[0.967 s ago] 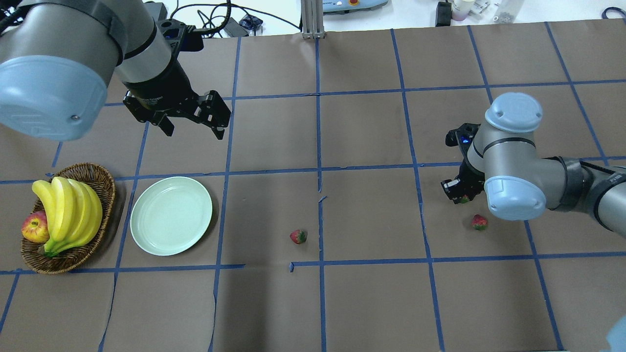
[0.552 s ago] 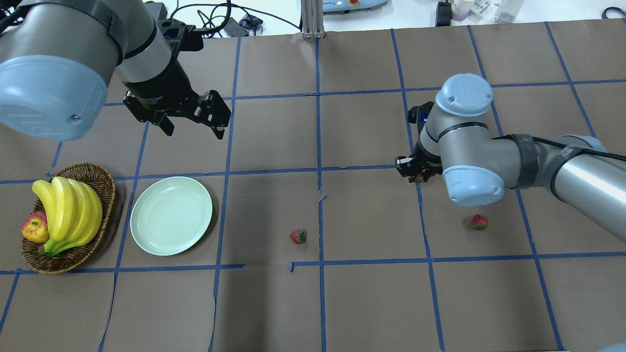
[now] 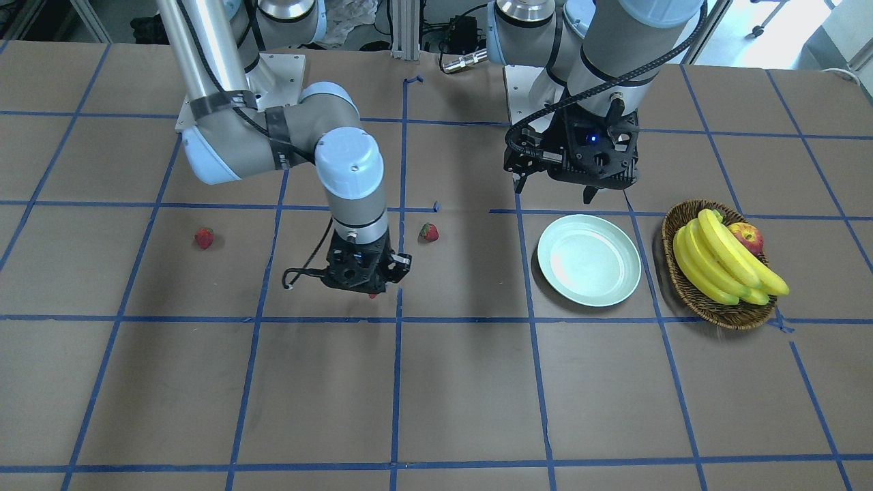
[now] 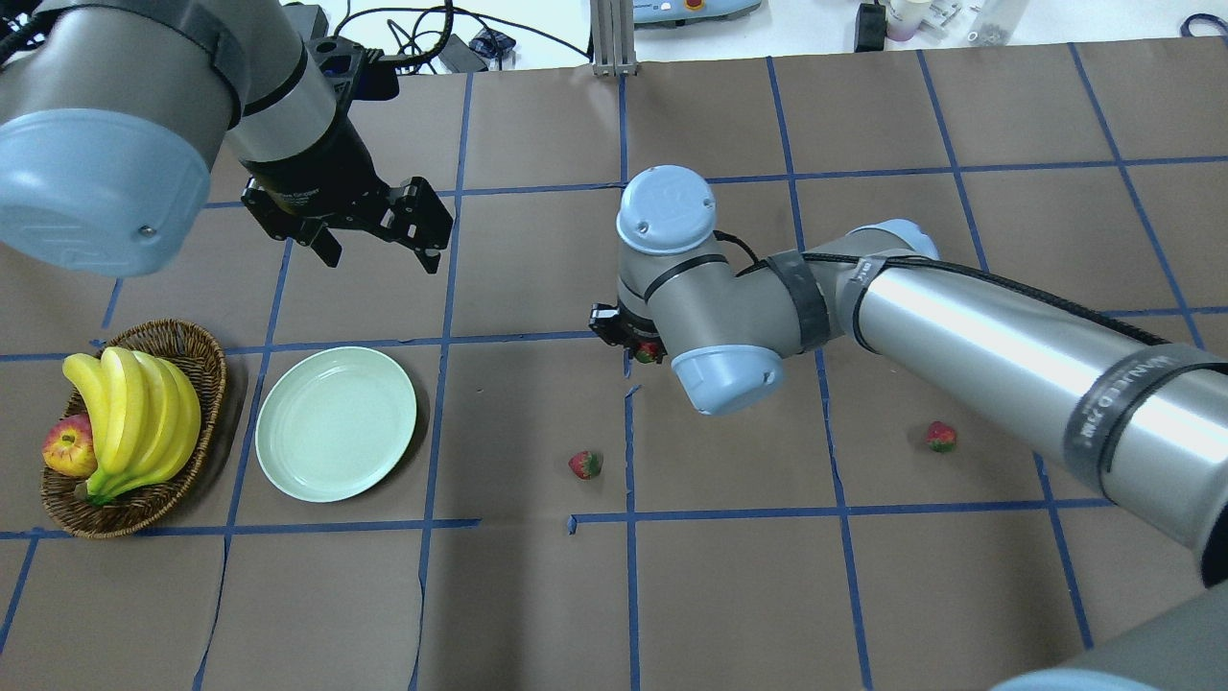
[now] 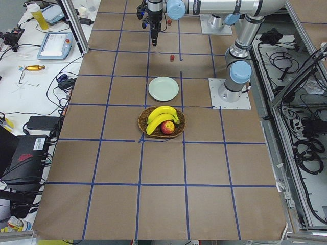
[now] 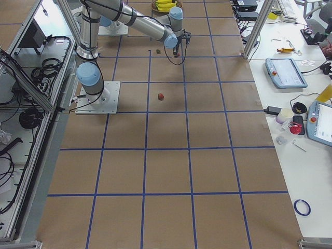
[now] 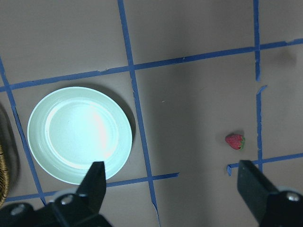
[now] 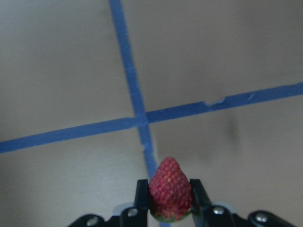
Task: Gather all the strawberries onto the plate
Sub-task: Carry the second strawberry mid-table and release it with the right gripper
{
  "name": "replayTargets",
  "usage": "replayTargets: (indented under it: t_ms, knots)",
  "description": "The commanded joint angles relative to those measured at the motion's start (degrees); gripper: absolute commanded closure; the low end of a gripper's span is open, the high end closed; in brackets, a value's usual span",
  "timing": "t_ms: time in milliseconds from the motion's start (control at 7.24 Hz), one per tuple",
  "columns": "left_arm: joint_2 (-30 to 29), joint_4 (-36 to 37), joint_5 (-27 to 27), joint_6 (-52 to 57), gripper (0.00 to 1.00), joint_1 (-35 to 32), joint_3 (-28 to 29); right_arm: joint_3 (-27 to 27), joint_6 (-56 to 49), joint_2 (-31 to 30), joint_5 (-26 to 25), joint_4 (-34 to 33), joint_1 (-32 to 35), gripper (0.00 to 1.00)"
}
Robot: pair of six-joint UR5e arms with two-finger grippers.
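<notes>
The small red strawberry with a green cap is pinched in my right jaws, tip outward, over the middle of the brown desk. The round pale mint-green plate lies well apart toward my left, nearer my left jaws, which gape empty. The overhead and front views show both; my right wrist view shows the pinch.

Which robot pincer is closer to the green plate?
Left. The left pincer hovers open in the air close by the plate. The right pincer, shut on a strawberry, is much farther off, near the table's middle.
</notes>
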Motion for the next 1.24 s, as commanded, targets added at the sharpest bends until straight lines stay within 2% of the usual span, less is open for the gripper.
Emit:
replayTargets:
  t_ms: [0,138,276,552,690,829,967,1105]
  knots:
    - [-0.1,0.0,0.0,0.0,0.0,0.0,0.0,-2.69,4.18,2.33,1.89,-0.06,4.42,1.0]
    - [-0.01,0.0,0.0,0.0,0.0,0.0,0.0,-2.09,4.19,3.03,1.8,0.03,4.61,0.96]
    - [0.08,0.09,0.0,0.0,0.0,0.0,0.09,-1.12,3.93,3.03,1.71,0.29,4.62,0.01]
    - [0.08,0.09,0.0,0.0,0.0,0.0,0.0,-0.14,2.53,2.25,0.67,0.03,4.53,0.0]
    - [0.08,0.09,0.0,0.0,0.0,0.0,0.0,0.2,0.78,0.85,-2.91,0.03,3.57,0.0]
    - [0.08,0.09,0.0,0.0,0.0,0.0,0.0,0.99,-0.71,-0.47,-4.69,1.07,-1.22,0.0]
    - [-0.01,0.09,0.0,0.0,0.0,0.0,0.0,3.52,-5.25,-3.61,-3.92,1.52,-7.01,0.0]
    - [-0.1,0.18,0.09,0.0,0.0,0.0,0.0,7.2,-14.17,-7.39,-3.65,1.7,-13.77,0.0]
